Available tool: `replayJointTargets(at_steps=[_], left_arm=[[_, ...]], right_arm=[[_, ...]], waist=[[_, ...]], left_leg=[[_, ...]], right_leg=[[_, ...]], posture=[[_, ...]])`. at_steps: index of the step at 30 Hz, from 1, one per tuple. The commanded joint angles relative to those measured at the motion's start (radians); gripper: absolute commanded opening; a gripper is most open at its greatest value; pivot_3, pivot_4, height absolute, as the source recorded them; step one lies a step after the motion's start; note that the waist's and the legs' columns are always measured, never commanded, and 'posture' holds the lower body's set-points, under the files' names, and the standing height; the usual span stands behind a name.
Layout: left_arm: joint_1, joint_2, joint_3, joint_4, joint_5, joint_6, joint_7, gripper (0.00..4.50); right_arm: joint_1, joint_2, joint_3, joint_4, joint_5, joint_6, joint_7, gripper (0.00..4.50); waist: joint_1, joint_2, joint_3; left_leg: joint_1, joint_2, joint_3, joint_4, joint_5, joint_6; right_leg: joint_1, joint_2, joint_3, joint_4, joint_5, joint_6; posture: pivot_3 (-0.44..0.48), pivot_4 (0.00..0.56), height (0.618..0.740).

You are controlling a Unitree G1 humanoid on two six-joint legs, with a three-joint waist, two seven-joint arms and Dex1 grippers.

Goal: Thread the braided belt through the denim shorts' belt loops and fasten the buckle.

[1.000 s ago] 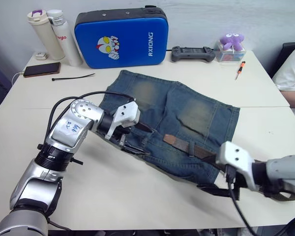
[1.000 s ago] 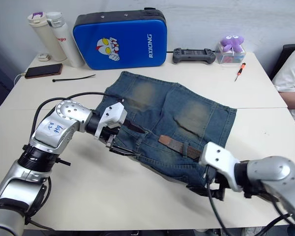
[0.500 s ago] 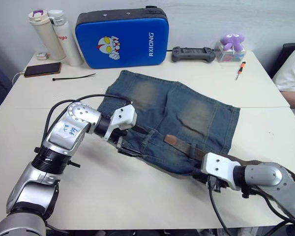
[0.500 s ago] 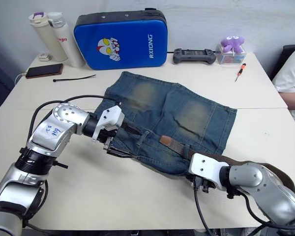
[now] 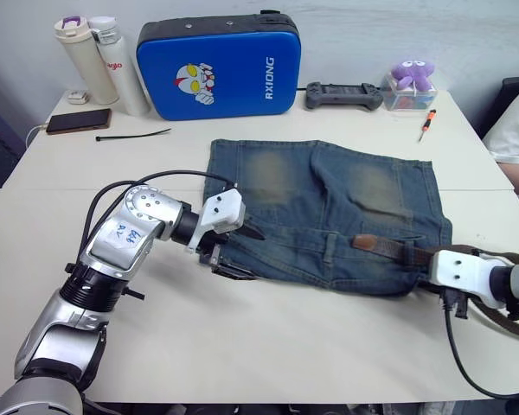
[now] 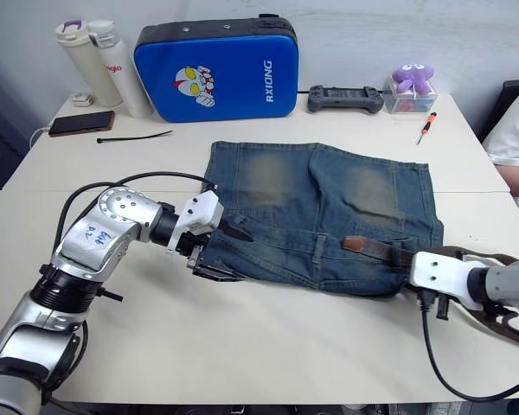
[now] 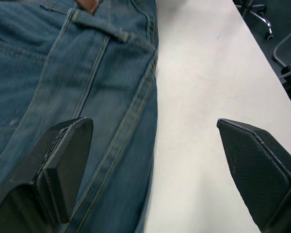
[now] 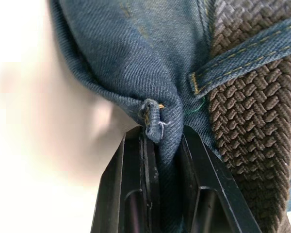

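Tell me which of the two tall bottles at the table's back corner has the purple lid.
The cream bottle farthest left; the white bottle beside it has red lettering.

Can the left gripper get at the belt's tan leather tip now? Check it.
Probably yes. The left gripper has its jaws open at the waistband of the denim shorts, and the tan leather tip lies exposed on the denim with nothing between, though some way off.

Denim shorts flat on table; braided belt along waistband; left gripper at left corner.
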Motion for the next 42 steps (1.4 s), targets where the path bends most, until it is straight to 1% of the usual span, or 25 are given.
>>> replayJointTargets(at_steps=[1, 2, 4, 6, 7, 8, 9, 10, 11, 13, 16, 19, 22, 25, 27, 31, 32, 36, 41, 42], left_arm=[[-0.007, -0.004, 0.005, -0.029, -0.010, -0.004, -0.004, 4.50], [-0.008, -0.004, 0.005, -0.027, -0.011, -0.004, -0.005, 4.50], [-0.011, -0.008, 0.009, -0.024, -0.017, 0.001, -0.007, 4.50], [-0.015, -0.010, 0.011, -0.022, -0.020, 0.005, -0.008, 4.50], [-0.018, -0.012, 0.012, -0.021, -0.024, 0.008, -0.010, 4.50], [-0.020, -0.014, 0.012, -0.020, -0.025, 0.009, -0.011, 4.50], [-0.022, -0.016, 0.013, -0.018, -0.026, 0.011, -0.012, 4.50], [-0.027, -0.022, 0.015, -0.014, -0.028, 0.012, -0.012, 4.50], [-0.033, -0.028, 0.016, -0.009, -0.028, 0.012, -0.010, 4.50], [-0.042, -0.040, 0.019, 0.000, -0.029, 0.014, -0.005, 4.50], [-0.059, -0.074, 0.033, 0.009, -0.045, 0.052, 0.022, 4.50], [-0.072, -0.097, 0.038, 0.009, -0.056, 0.075, 0.038, 4.50], [-0.086, -0.108, 0.042, 0.015, -0.066, 0.084, 0.037, 4.50], [-0.102, -0.115, 0.036, 0.034, -0.064, 0.073, 0.030, 4.50], [-0.118, -0.125, 0.031, 0.051, -0.061, 0.066, 0.026, 4.50], [-0.152, -0.158, 0.028, 0.101, -0.049, 0.089, 0.057, 4.50], [-0.161, -0.178, 0.032, 0.117, -0.048, 0.094, 0.076, 4.50], [-0.248, -0.333, 0.067, 0.246, -0.062, 0.130, 0.193, 4.50], [-0.394, -0.484, 0.039, 0.478, -0.036, 0.151, 0.219, 4.50], [-0.414, -0.500, 0.041, 0.513, -0.035, 0.155, 0.216, 4.50]], right_arm=[[-0.014, 0.007, -0.041, 0.002, 0.006, -0.008, 0.024, 0.23], [-0.014, 0.011, -0.057, -0.021, 0.027, 0.014, 0.029, 1.03], [0.000, -0.003, -0.101, -0.067, 0.061, 0.055, 0.057, 1.51], [0.008, -0.013, -0.147, -0.104, 0.085, 0.099, 0.080, 2.36], [0.015, -0.018, -0.186, -0.134, 0.111, 0.142, 0.099, 3.12], [0.022, -0.019, -0.219, -0.160, 0.131, 0.180, 0.115, 3.28], [0.027, -0.018, -0.241, -0.180, 0.144, 0.208, 0.126, 3.78], [0.038, -0.019, -0.279, -0.215, 0.168, 0.258, 0.144, 4.19], [0.047, -0.016, -0.308, -0.246, 0.186, 0.301, 0.155, 4.42], [0.046, 0.002, -0.343, -0.300, 0.216, 0.373, 0.152, 4.42], [0.026, 0.040, -0.358, -0.376, 0.262, 0.465, 0.116, 4.42], [0.066, 0.049, -0.398, -0.429, 0.269, 0.531, 0.123, 4.42], [0.158, 0.046, -0.466, -0.440, 0.213, 0.513, 0.161, 4.42], [0.255, 0.041, -0.471, -0.427, 0.116, 0.390, 0.188, 4.42], [0.248, 0.060, -0.482, -0.430, 0.147, 0.411, 0.187, 4.42], [0.205, 0.109, -0.508, -0.502, 0.271, 0.552, 0.169, 4.42], [0.210, 0.120, -0.517, -0.535, 0.299, 0.594, 0.167, 4.42], [0.255, 0.185, -0.590, -0.701, 0.437, 0.801, 0.129, 4.42], [0.282, 0.247, -0.655, -0.854, 0.519, 0.936, 0.040, 4.42], [0.281, 0.253, -0.661, -0.871, 0.529, 0.952, 0.022, 4.42]], waist=[[-0.001, 0.000, 0.000], [-0.001, 0.000, 0.000], [-0.001, 0.001, 0.000], [-0.001, 0.001, 0.000], [-0.001, 0.001, 0.000], [-0.001, 0.001, 0.000], [-0.001, 0.001, 0.000], [-0.001, 0.001, 0.000], [-0.002, 0.001, 0.000], [-0.001, 0.001, 0.000], [-0.001, 0.001, 0.000], [0.000, 0.001, 0.000], [0.002, 0.001, 0.000], [0.003, 0.001, 0.000], [0.002, 0.001, 0.000], [-0.002, 0.001, 0.000], [-0.001, 0.001, 0.000], [0.009, 0.000, 0.000], [0.021, -0.002, 0.001], [0.023, -0.001, 0.001]], left_leg=[[0.000, 0.000, 0.000, 0.000, 0.000, 0.000], [0.000, 0.000, 0.000, 0.000, 0.000, 0.000], [0.000, 0.000, 0.000, 0.000, 0.000, 0.000], [0.000, 0.000, 0.000, 0.000, 0.000, 0.000], [0.000, 0.000, 0.000, 0.000, 0.000, 0.000], [0.000, 0.000, 0.000, 0.000, 0.000, 0.000], [0.000, 0.000, 0.000, 0.000, 0.000, 0.000], [0.000, 0.000, 0.000, 0.000, 0.000, 0.000], [0.000, 0.000, 0.000, 0.000, 0.000, 0.000], [0.000, 0.000, 0.000, 0.000, 0.000, 0.000], [0.000, 0.000, 0.000, 0.000, 0.000, 0.000], [0.000, 0.000, 0.000, 0.000, 0.000, 0.000], [0.000, 0.000, 0.000, 0.000, 0.000, 0.000], [0.000, 0.000, 0.000, 0.000, 0.000, 0.000], [0.000, 0.000, 0.000, 0.000, 0.000, 0.000], [0.001, 0.000, 0.000, 0.000, 0.000, -0.001], [0.001, 0.000, 0.000, 0.000, 0.000, -0.001], [0.000, 0.000, -0.001, 0.000, 0.001, -0.001], [-0.001, 0.000, -0.001, 0.002, 0.000, 0.000], [-0.001, 0.000, -0.001, 0.002, 0.000, 0.000]], right_leg=[[0.000, 0.000, 0.000, 0.000, 0.000, 0.000], [0.000, 0.000, 0.000, 0.000, 0.000, 0.000], [0.000, 0.000, 0.000, 0.000, 0.000, 0.000], [0.000, 0.000, 0.000, 0.001, 0.000, 0.000], [0.000, 0.000, 0.000, 0.001, 0.000, 0.000], [0.000, 0.000, 0.000, 0.001, 0.000, 0.000], [0.000, 0.000, 0.000, 0.001, 0.000, 0.000], [0.000, 0.000, 0.000, 0.001, 0.000, 0.000], [-0.001, 0.001, 0.000, 0.001, 0.000, 0.000], [0.000, 0.001, 0.000, 0.002, 0.000, 0.000], [0.000, 0.000, 0.000, 0.001, 0.000, 0.000], [0.000, 0.000, 0.000, 0.001, 0.000, 0.000], [0.000, 0.000, 0.000, 0.001, 0.000, 0.000], [0.000, 0.000, 0.000, 0.001, 0.000, 0.000], [0.000, 0.000, 0.000, 0.001, 0.000, 0.000], [0.000, 0.001, 0.001, 0.002, 0.000, 0.000], [0.000, 0.001, 0.001, 0.003, 0.000, 0.000], [0.000, 0.000, 0.000, 0.003, 0.000, 0.000], [0.000, 0.000, 0.000, 0.001, 0.000, 0.001], [0.000, 0.000, 0.000, 0.001, 0.000, 0.001]], posture=[[0.000, 0.150, 0.740], [0.000, 0.150, 0.740], [0.000, 0.150, 0.740], [0.000, 0.150, 0.740], [0.000, 0.150, 0.740], [0.000, 0.150, 0.740], [0.000, 0.150, 0.740], [0.000, 0.150, 0.740], [0.000, 0.150, 0.740], [0.000, 0.150, 0.740], [0.000, 0.150, 0.740], [0.000, 0.150, 0.740], [0.000, 0.150, 0.740], [0.000, 0.150, 0.740], [0.000, 0.150, 0.740], [0.000, 0.150, 0.740], [0.000, 0.150, 0.740], [0.000, 0.150, 0.740], [0.000, 0.150, 0.740], [0.000, 0.150, 0.740]])
